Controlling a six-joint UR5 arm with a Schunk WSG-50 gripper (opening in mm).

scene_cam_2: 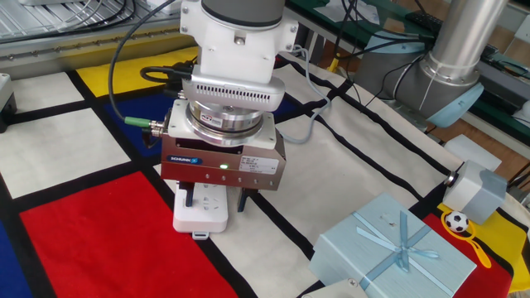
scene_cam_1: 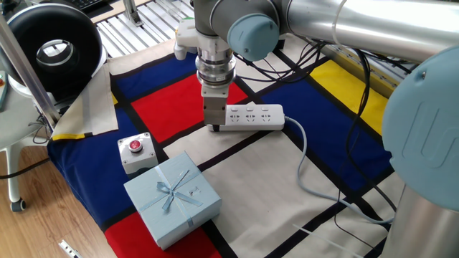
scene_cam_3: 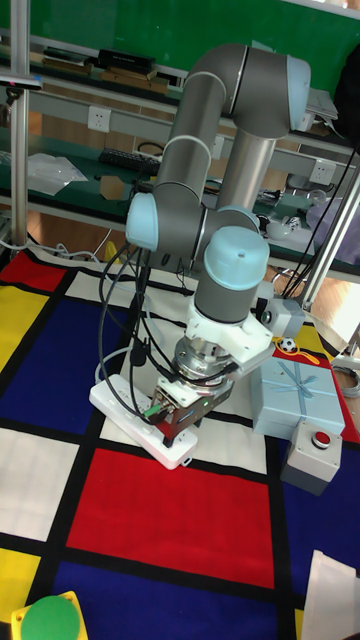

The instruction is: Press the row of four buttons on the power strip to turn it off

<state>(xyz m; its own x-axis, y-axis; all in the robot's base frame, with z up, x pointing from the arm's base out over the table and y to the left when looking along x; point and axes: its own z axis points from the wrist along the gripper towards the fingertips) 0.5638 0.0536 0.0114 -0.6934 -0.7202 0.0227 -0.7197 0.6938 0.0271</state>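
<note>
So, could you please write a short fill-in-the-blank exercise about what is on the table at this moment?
1. The gripper is at one end of the white ______.
2. The button on the grey box is ______ in colour.
3. The gift box with a ribbon bow is pale ______.
4. A pale grey ______ runs from the far end of the power strip.

Missing words: power strip; red; blue; cable

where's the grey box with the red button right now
In one fixed view the grey box with the red button sits on blue cloth, beside the blue gift box, left of the power strip.
</note>
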